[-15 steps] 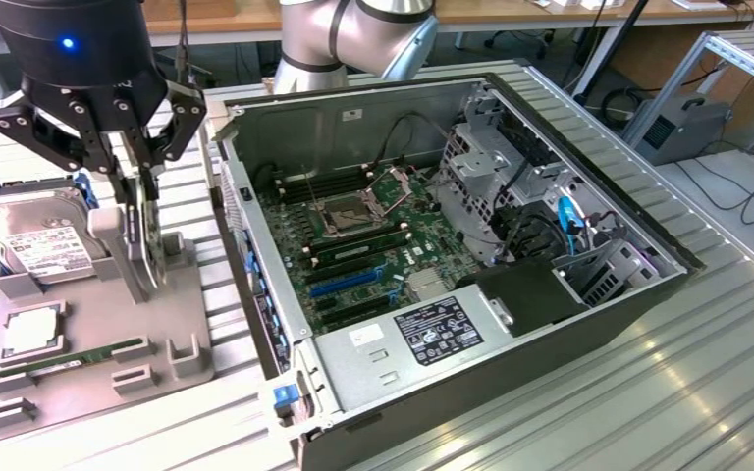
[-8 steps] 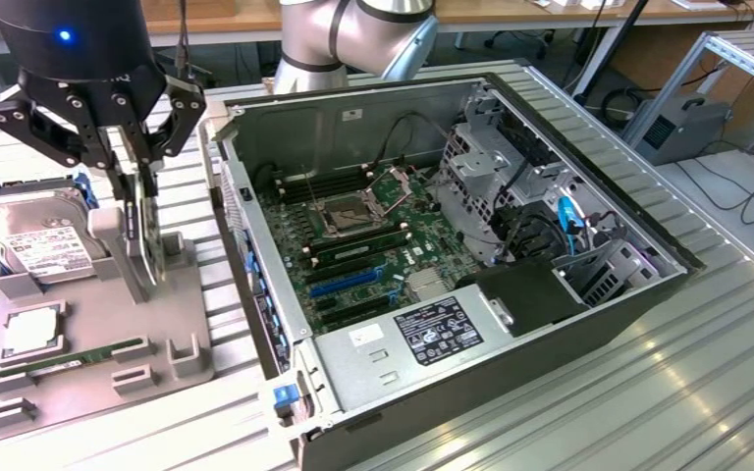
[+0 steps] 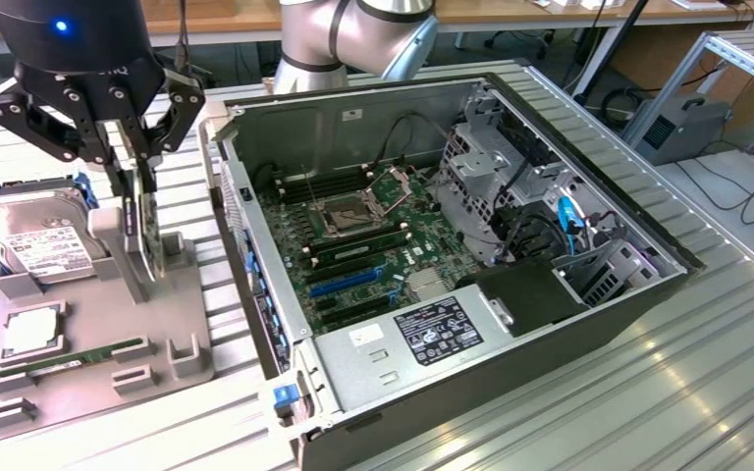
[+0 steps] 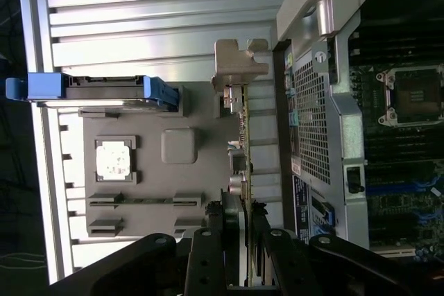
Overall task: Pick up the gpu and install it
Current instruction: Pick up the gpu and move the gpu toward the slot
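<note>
The gpu (image 3: 145, 250) is a thin dark card standing on edge over the grey holder tray (image 3: 95, 397), on the exterior view's left of the open computer case (image 3: 587, 324). My gripper (image 3: 138, 191) comes straight down on the card's top edge, and its two fingers pinch the card from both sides. In the wrist view the gpu (image 4: 243, 136) appears edge-on, its pale metal bracket (image 4: 239, 67) at the far end, with my gripper (image 4: 244, 230) shut on it. Whether the card has lifted off the holder I cannot tell.
On the tray lie a silver hard drive (image 3: 36, 245) in a blue frame, a CPU (image 3: 30, 334) and a green RAM stick (image 3: 70, 360). The case's side wall (image 3: 240, 226) stands close beside the gripper. The motherboard (image 3: 364, 255) lies inside the case, with drive cages and cables beyond it.
</note>
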{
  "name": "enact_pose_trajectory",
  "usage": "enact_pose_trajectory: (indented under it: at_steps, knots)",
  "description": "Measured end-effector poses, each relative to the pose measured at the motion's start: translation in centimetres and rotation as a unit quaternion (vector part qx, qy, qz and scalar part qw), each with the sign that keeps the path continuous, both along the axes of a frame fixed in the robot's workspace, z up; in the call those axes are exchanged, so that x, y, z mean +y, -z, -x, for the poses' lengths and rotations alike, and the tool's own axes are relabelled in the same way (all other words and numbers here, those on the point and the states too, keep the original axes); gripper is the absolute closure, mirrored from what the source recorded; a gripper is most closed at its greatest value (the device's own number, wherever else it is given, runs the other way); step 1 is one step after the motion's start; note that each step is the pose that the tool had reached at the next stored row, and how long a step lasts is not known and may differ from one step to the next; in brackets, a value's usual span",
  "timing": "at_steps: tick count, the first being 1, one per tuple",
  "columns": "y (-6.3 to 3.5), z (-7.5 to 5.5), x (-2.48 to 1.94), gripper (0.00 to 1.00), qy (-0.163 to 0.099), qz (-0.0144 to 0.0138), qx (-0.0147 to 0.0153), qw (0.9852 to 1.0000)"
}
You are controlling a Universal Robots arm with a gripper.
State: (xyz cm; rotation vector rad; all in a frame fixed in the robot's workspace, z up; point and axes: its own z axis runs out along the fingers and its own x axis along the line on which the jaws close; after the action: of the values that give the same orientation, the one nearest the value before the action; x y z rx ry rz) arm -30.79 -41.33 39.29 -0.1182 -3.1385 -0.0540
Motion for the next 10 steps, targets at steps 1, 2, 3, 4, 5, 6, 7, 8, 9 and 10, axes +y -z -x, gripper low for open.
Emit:
enact_pose_trajectory:
  at_steps: [1, 2, 3, 4, 5, 6, 7, 8, 9, 10]
  knots:
    - [-0.06, 0.0, 0.0, 0.73, 0.0, 0.0, 0.0, 1.0]
    - [-0.11, 0.0, 0.0, 0.73, 0.0, 0.0, 0.0, 1.0]
    - [-0.16, 0.0, 0.0, 0.73, 0.0, 0.0, 0.0, 1.0]
    - [-0.22, 0.0, 0.0, 0.73, 0.0, 0.0, 0.0, 1.0]
    - [-0.28, 0.0, 0.0, 0.73, 0.0, 0.0, 0.0, 1.0]
    - [-0.34, 0.0, 0.0, 0.73, 0.0, 0.0, 0.0, 1.0]
    - [-0.39, 0.0, 0.0, 0.73, 0.0, 0.0, 0.0, 1.0]
    - [-0.45, 0.0, 0.0, 0.73, 0.0, 0.0, 0.0, 1.0]
    - [-0.5, 0.0, 0.0, 0.73, 0.0, 0.0, 0.0, 1.0]
    - [-0.55, 0.0, 0.0, 0.73, 0.0, 0.0, 0.0, 1.0]
